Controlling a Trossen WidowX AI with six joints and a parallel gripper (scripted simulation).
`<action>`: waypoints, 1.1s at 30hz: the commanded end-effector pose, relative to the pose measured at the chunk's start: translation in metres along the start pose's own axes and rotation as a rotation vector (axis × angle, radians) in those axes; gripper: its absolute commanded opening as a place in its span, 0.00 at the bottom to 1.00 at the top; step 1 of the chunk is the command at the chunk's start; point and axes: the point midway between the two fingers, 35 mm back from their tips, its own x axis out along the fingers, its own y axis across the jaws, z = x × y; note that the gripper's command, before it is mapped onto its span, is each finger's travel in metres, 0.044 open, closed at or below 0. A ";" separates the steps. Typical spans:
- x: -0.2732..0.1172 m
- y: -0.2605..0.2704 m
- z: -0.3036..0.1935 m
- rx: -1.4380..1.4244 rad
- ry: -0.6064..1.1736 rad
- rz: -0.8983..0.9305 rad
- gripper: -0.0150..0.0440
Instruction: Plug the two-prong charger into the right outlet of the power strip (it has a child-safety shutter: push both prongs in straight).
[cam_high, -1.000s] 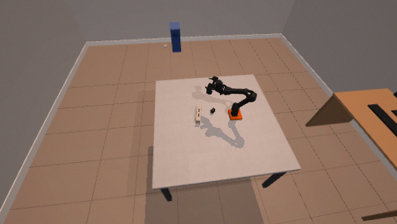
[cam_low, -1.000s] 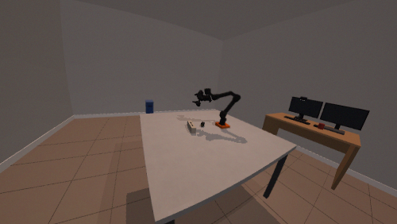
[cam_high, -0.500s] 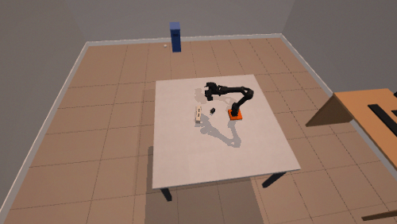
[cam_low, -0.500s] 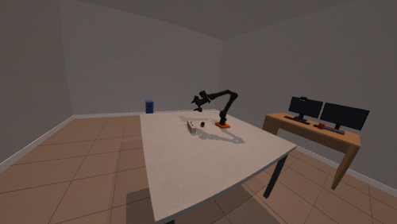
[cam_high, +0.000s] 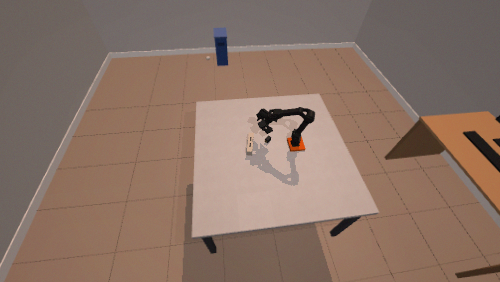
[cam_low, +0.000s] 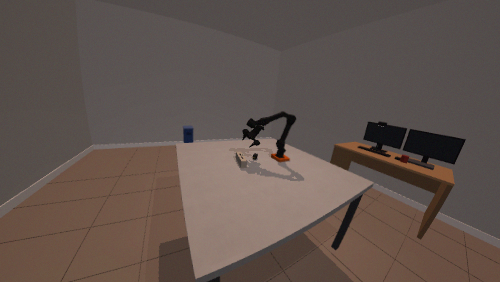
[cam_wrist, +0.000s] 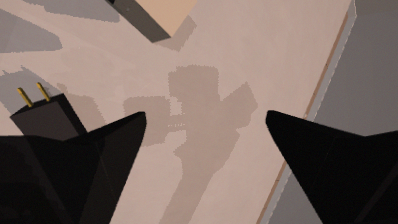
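The charger is a small black block lying on the table between the power strip and the arm's base. In the wrist view its two gold prongs point toward the upper left, and the left finger hides its lower part. The cream power strip lies beside it; only one end shows at the top of the wrist view, with no outlet in sight there. My gripper is wide open and empty, tilted downward above the table, with the charger off to the left in the wrist view.
The arm stands on an orange base on the white table. Arm shadows fall across the table around the strip. A table edge crosses the right of the wrist view. A wooden desk stands apart at the right.
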 end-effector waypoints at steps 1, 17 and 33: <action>0.003 0.019 0.001 -0.058 0.020 0.110 1.00; -0.010 0.092 -0.012 -0.238 0.115 0.548 1.00; 0.002 0.101 -0.014 -0.239 0.116 0.552 1.00</action>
